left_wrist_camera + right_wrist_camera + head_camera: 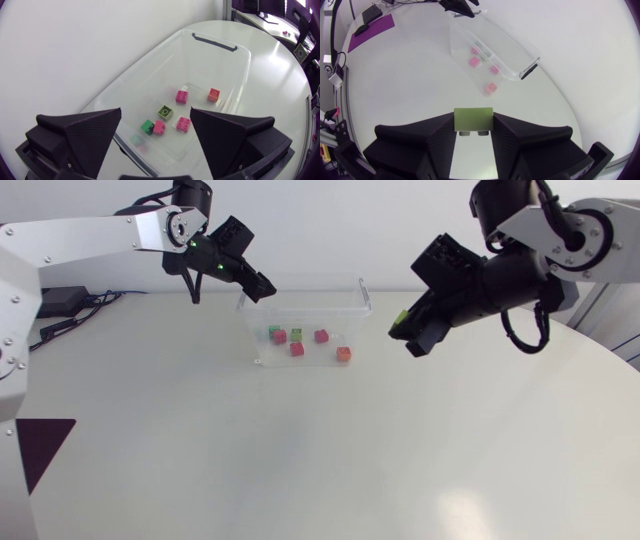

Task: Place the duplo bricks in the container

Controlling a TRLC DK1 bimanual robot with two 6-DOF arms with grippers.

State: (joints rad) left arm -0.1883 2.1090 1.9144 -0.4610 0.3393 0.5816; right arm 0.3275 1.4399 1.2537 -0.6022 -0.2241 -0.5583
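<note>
**Last brick in hand, six already in the container**

The right gripper (408, 335), at the upper right of the head view, is closed on a green brick (473, 119) pinched between its two fingers. It sits just right of the container (365, 302), not yet over it. The left gripper (255, 283), at the upper left, hangs over the container's left rim with its fingers spread wide and nothing between them. The clear container stands at top centre on the table (300, 450) and holds six bricks (183, 123): one dark green, one olive, one orange, three pink or red. The held brick is the only one seen outside, so it is probably the last. It has yet to be carried over the rim and released.
</note>
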